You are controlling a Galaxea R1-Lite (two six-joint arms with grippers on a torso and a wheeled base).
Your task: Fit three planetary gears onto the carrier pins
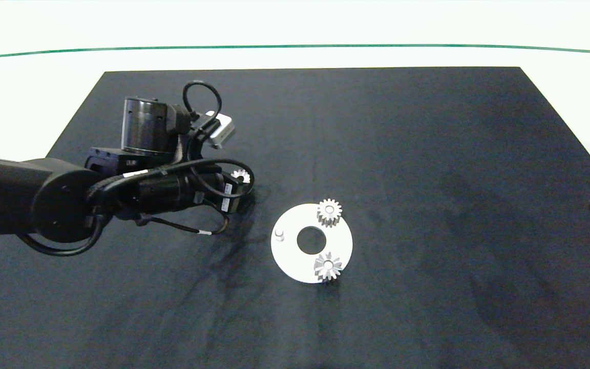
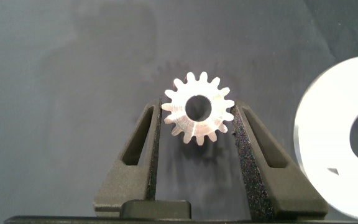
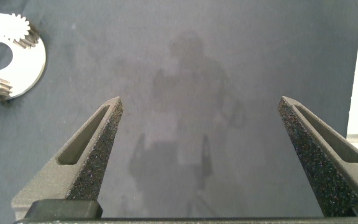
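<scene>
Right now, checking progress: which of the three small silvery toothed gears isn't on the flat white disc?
The small silvery toothed gear between the left gripper fingers; the other two sit on the disc.

Silvery planetary gears (image 1: 329, 211), white disc (image 1: 287, 256), black mat (image 1: 428, 179), grey-fingered tools.

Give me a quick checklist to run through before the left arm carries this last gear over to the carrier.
1. Third gear clamped between the left gripper fingers: ok.
2. Gear bore visible and unblocked: ok.
3. Free carrier pin on the white disc, standing bare: ok.
4. Two other gears already seated on their pins: ok.
5. Right gripper open and off at the mat's right edge, clear of the disc: ok.
6. Gear lifted off the mat: cannot tell.
</scene>
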